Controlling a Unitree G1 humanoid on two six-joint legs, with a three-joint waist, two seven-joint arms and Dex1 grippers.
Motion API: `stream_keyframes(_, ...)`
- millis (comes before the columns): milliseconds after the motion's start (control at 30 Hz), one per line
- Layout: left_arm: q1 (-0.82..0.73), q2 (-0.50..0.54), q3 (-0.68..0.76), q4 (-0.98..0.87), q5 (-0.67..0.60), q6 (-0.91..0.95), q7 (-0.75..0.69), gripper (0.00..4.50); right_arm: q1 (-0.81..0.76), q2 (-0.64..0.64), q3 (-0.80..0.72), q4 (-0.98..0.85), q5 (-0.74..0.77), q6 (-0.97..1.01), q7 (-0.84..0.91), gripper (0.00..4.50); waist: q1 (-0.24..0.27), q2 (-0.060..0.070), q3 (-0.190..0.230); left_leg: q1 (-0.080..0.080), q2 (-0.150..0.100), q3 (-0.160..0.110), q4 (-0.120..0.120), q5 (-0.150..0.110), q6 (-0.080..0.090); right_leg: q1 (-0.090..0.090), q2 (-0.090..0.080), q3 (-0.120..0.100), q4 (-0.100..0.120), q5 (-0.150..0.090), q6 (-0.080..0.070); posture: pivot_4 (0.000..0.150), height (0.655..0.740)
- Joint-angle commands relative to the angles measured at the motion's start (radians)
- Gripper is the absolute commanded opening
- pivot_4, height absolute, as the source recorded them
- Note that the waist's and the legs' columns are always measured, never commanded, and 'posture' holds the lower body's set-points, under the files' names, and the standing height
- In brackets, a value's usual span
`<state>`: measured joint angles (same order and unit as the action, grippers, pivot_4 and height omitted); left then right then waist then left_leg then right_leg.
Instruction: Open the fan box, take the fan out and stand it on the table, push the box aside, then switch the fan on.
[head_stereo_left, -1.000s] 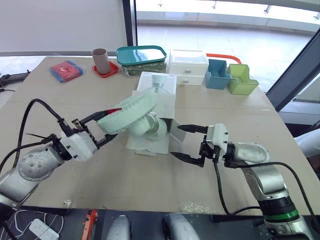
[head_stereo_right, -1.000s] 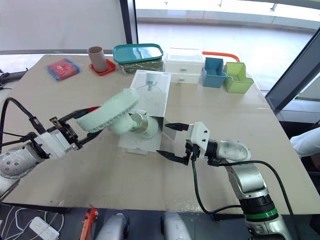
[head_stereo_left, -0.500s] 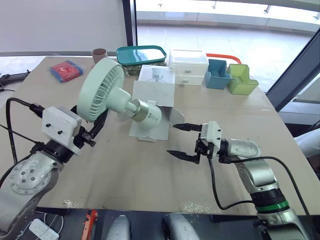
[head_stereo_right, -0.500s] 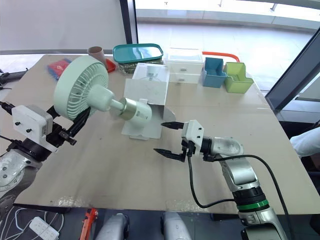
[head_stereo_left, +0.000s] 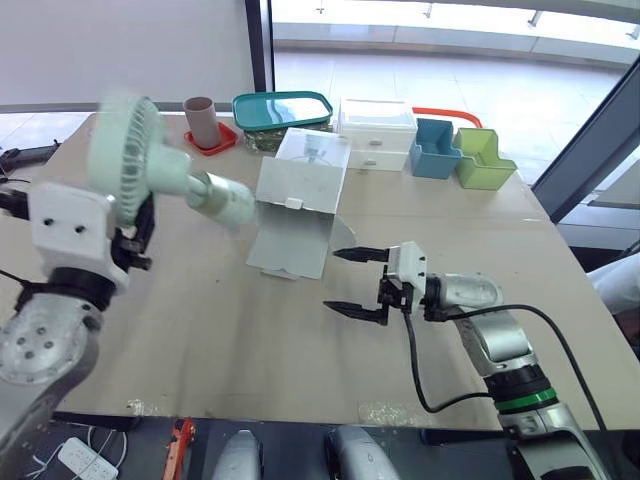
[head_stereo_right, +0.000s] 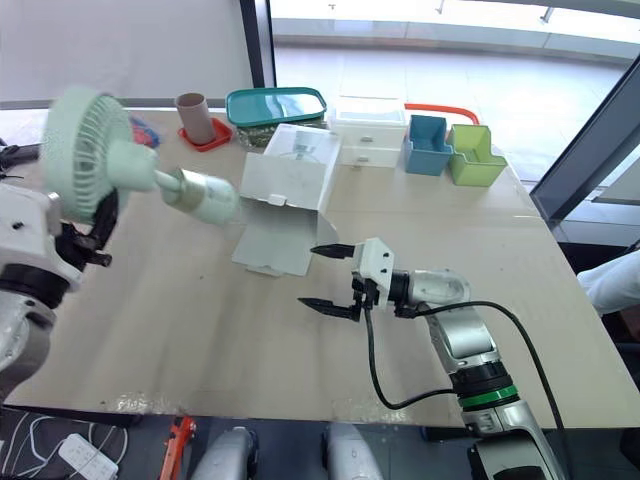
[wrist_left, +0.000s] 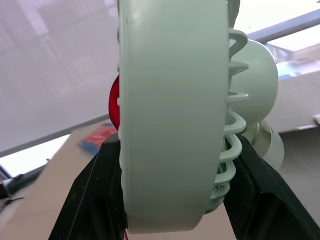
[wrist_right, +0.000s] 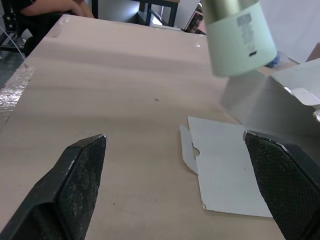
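Left jaws clamp the pale green round-caged plastic fan (head_stereo_left: 122, 150), aloft left of the white cardboard box (head_stereo_left: 300, 195); right jaws gape empty near it. Turn the fan's base downward before lowering onto the tabletop (head_stereo_left: 200, 335).

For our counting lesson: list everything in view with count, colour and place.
table: 1, beige, under everything
fan: 1, pale green, held in air, left
fan box: 1, white, open, lying mid-table
cup: 1, brown, on coaster
coaster: 1, red, back left
lidded tray: 1, teal, back centre
drawer unit: 1, white, back centre
blue bin: 1, blue, back right
green bin: 1, green, beside blue bin
left tool: 1, black, shut on fan
right tool: 1, black, open, beside fan box
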<state>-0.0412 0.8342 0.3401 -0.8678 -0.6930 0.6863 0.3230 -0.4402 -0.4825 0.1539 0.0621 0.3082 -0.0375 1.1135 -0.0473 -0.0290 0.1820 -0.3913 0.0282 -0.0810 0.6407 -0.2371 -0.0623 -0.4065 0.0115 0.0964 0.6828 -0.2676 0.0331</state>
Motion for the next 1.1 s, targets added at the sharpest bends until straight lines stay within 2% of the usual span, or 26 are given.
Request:
stream_keyframes(33, -0.057, 0.002, 0.091, -0.020, 0.034, 0.110, 0.046, 1.98, -0.019, 0.009, -0.009, 0.002, -0.001, -0.034, 0.009, 4.50, 0.000, 0.000, 0.000, 0.000, 0.000, 0.000, 0.000, 0.000, 0.000, 0.000, 0.000, 0.000, 0.000, 0.000, 0.000, 0.150, 0.7400)
stream_keyframes(367, -0.167, -0.012, 0.070, 0.100, 0.100, 0.236, -0.051, 1.98, -0.025, 0.021, -0.008, 0.035, -0.017, -0.065, 0.005, 4.50, -0.002, -0.001, 0.000, 0.000, 0.000, 0.000, 0.000, 0.000, -0.001, 0.000, 0.000, 0.000, 0.000, 0.000, 0.000, 0.150, 0.7400)
stream_keyframes(533, -0.236, -0.034, 0.052, 0.192, 0.134, 0.231, -0.107, 1.98, -0.036, 0.038, -0.033, 0.045, -0.017, -0.078, -0.032, 4.50, 0.000, -0.002, 0.000, 0.000, 0.000, -0.001, 0.000, 0.000, -0.001, 0.000, 0.000, -0.001, 0.000, 0.000, 0.000, 0.150, 0.7400)
stream_keyframes(733, -0.348, -0.033, 0.017, 0.323, 0.165, 0.230, -0.214, 1.98, -0.063, 0.098, -0.124, -0.036, 0.176, 0.082, -0.080, 4.50, -0.001, -0.003, 0.000, -0.001, 0.000, -0.001, 0.000, 0.000, -0.001, -0.001, 0.000, -0.001, 0.000, 0.000, 0.000, 0.150, 0.7400)
stream_keyframes(1000, -0.437, -0.076, -0.023, 0.422, 0.180, 0.257, -0.289, 1.98, -0.059, 0.073, -0.118, -0.058, 0.138, 0.130, -0.109, 4.50, 0.000, -0.003, 0.000, -0.002, 0.000, -0.001, 0.000, 0.000, -0.002, -0.001, -0.001, -0.002, 0.000, 0.000, 0.000, 0.150, 0.7400)
stream_keyframes(1100, -0.480, -0.062, -0.040, 0.429, 0.201, 0.257, -0.299, 1.98, -0.051, 0.067, -0.114, -0.069, 0.126, 0.127, -0.109, 4.50, 0.000, -0.003, 0.000, -0.002, 0.000, -0.001, 0.000, 0.000, -0.002, -0.001, -0.001, -0.002, 0.000, 0.000, 0.000, 0.150, 0.7400)
